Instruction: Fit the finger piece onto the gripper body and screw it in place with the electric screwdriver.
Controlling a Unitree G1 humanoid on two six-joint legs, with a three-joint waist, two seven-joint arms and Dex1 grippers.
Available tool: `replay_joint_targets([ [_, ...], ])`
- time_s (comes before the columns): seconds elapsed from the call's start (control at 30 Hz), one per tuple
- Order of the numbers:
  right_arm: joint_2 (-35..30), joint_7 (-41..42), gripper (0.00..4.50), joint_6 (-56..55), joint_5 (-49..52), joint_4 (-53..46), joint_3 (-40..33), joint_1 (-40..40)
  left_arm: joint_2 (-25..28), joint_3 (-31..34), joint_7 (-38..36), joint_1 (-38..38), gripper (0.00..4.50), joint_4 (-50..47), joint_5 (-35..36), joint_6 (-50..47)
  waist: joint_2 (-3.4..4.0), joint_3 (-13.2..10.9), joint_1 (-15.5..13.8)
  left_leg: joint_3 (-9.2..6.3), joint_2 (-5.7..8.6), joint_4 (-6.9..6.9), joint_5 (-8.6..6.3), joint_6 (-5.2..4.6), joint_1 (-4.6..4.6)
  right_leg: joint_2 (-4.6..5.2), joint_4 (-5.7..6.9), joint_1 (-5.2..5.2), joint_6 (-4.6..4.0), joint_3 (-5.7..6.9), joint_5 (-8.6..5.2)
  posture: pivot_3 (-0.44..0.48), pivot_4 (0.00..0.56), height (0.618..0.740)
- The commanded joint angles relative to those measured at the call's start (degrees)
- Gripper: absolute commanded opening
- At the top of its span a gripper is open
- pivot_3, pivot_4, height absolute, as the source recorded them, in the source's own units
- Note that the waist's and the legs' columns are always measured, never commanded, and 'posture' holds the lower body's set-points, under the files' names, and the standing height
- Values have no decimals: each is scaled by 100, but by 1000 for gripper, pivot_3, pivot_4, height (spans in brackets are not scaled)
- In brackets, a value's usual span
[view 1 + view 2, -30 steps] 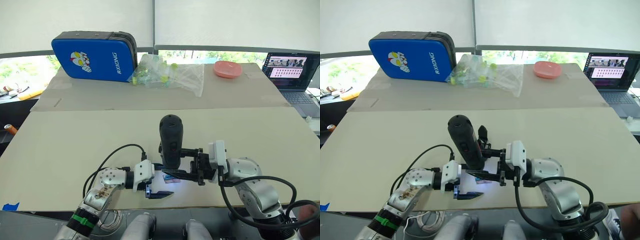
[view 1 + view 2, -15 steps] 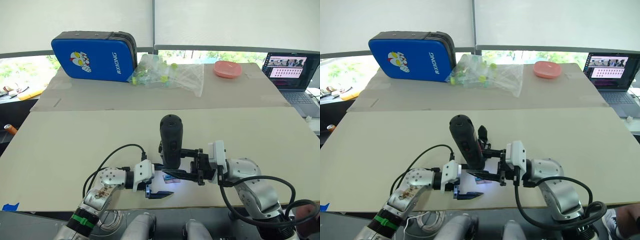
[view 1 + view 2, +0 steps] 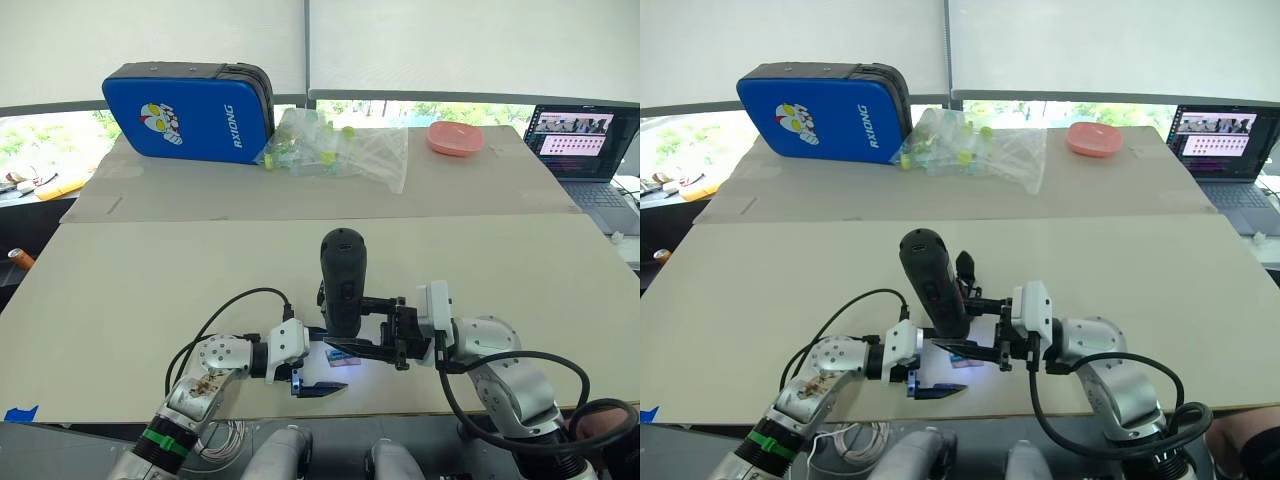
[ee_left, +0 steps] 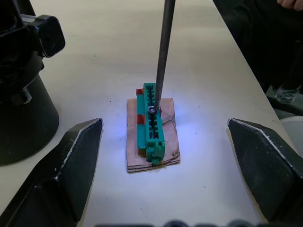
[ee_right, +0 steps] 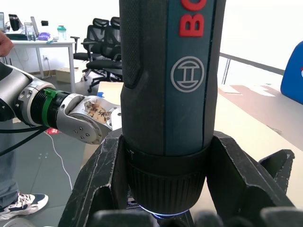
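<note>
**Task status.** The right gripper (image 3: 385, 327) is clamped around the lower collar of the electric screwdriver (image 3: 342, 281) and holds it upright over the near centre of the table (image 3: 150, 270). In the left wrist view the thin steel bit (image 4: 163, 52) descends onto a small bright screw (image 4: 152, 109) seated in a green slotted block (image 4: 151, 120). This suggests a screw is being picked up or engaged; the fastening step itself appears not yet done.

The gripper body (image 3: 964, 272) stands just behind the screwdriver, slightly to its right, with its upright pointed finger visible in the right eye view. Its round base (image 4: 21, 101) appears in the left wrist view, near the block. Whether the finger piece is already fitted cannot be determined.

The left gripper (image 4: 165, 165) is released, its fingers spread wide to either side of the block and grasping nothing.

**Materials and shapes.**
- Electric screwdriver: thick cylinder, matte black with a blue-grey panel, red lettering and a round emblem.
- Green slotted block: rigid plastic, ribbed and elongated, with small red tabs; it rests on a brown layered pad (image 4: 168, 142) that resembles cardboard.
- Table: smooth, pale beige, matte.
- Far side: a blue hard-shell case (image 3: 190, 112), a crumpled clear plastic bag (image 3: 335, 145), a pink dish (image 3: 456, 138) and, at far right, an open laptop (image 3: 585, 140).
</note>
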State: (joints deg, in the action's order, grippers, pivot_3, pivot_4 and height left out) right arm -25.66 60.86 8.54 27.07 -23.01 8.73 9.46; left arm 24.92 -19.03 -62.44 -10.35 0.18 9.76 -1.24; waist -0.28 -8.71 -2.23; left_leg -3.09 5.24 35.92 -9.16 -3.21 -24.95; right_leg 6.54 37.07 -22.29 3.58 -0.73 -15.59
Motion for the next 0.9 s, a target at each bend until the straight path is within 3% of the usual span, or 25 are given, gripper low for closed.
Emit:
replay_joint_targets([
  [0.03, -36, 67, 1908, -232, 20, -131, -5, 71, 38, -131, 39, 165, 4460, 168, -90, -198, 0, 0, 0, 0, 0, 0, 0, 0, 0, 0, 0, 0, 0, 0, 0, 0, 150, 740],
  [0.9, -81, -32, 1908, -107, -32, -83, 14, 108, 26, -141, 75, 165, 4460, 139, -85, -225, 0, 0, 0, 0, 0, -1, 0, 1, 0, 1, -1, 0, 0, 0, 0, 0, 150, 740],
])
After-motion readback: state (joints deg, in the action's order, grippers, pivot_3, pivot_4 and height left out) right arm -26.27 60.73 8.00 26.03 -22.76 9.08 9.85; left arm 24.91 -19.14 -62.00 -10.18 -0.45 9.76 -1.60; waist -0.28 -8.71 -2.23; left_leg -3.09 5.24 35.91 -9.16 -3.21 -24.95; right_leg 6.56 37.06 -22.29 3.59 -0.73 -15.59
